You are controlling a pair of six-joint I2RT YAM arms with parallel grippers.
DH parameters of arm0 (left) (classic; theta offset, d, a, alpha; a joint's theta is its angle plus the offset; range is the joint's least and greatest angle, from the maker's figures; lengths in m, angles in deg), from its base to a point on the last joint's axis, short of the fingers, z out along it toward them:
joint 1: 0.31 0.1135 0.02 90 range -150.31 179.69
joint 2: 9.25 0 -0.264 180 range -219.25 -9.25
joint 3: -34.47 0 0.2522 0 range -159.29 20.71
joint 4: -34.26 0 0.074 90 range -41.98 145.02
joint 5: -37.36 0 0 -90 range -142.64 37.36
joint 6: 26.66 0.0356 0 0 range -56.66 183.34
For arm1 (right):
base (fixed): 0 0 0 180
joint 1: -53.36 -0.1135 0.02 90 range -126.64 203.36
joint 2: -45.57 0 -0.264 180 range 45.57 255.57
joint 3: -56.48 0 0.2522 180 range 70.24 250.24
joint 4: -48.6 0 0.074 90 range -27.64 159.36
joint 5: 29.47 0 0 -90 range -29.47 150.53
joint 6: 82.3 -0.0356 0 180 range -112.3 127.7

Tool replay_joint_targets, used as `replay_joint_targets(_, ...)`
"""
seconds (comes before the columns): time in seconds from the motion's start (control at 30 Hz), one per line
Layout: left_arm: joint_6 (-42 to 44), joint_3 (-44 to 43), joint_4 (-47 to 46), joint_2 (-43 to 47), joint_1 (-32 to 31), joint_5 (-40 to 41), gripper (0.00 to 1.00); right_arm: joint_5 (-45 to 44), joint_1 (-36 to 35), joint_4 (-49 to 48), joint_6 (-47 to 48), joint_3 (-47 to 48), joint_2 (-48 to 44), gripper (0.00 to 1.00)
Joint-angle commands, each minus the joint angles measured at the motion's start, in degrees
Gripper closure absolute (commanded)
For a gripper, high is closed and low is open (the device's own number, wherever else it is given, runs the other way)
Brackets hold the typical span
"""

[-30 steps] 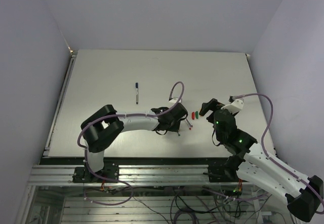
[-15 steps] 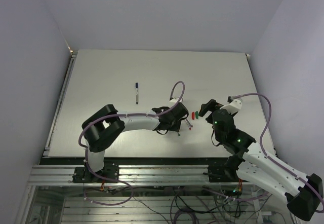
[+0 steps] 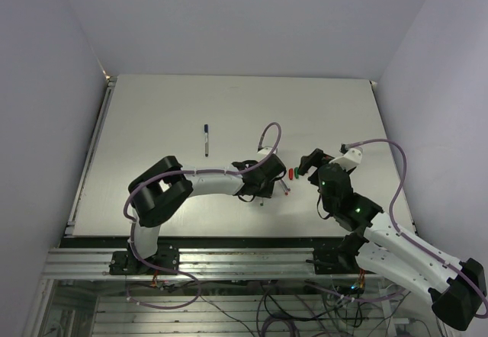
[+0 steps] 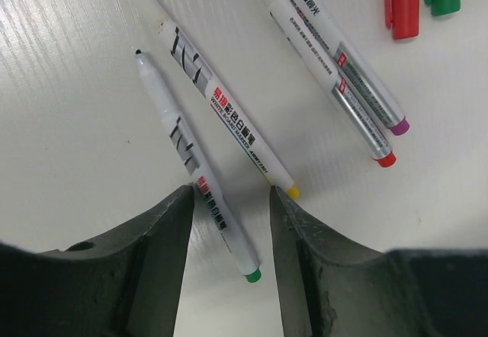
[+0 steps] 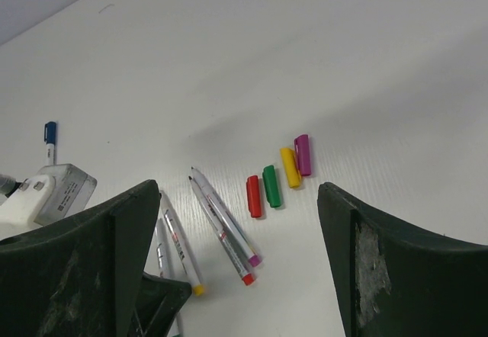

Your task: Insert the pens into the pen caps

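Left claw [image 4: 230, 200] hangs open just above the desk [image 4: 76, 123], jaws either side of a green-tipped pen [image 4: 191, 162]. Three more uncapped pens [image 4: 347, 70] lie alongside. Right claw [image 5: 236, 200] gapes wide near four caps [image 5: 271, 186] laid in a row. A blue-capped pen [image 3: 206, 139] lies well apart.

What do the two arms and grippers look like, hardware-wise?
Left arm and right arm: white links, black joint housings, each with a looping lilac cable. Green LEDs on the right. Left gripper and right gripper: dark wedge-shaped fingers, right's scuffed.
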Motion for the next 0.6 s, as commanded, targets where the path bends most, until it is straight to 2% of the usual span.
replay_joint_targets(0.0, 0.04, -1.03, 1.48, -1.52, -0.47, -0.01, 0.46, -0.27, 0.23, -1.38, -0.39, 0.49, -0.04, 0.16)
replay_joint_targets(0.37, 0.59, -0.20, 11.74, -1.95, -0.47, 5.68, 0.53, 0.66, 0.25, -1.32, -2.03, -0.36, -0.17, 0.16)
replay_joint_targets(0.57, 1.17, 1.09, 12.11, -2.29, -0.43, 4.61, 0.57, 0.99, 0.25, -1.24, -2.28, -0.30, 0.44, 0.16)
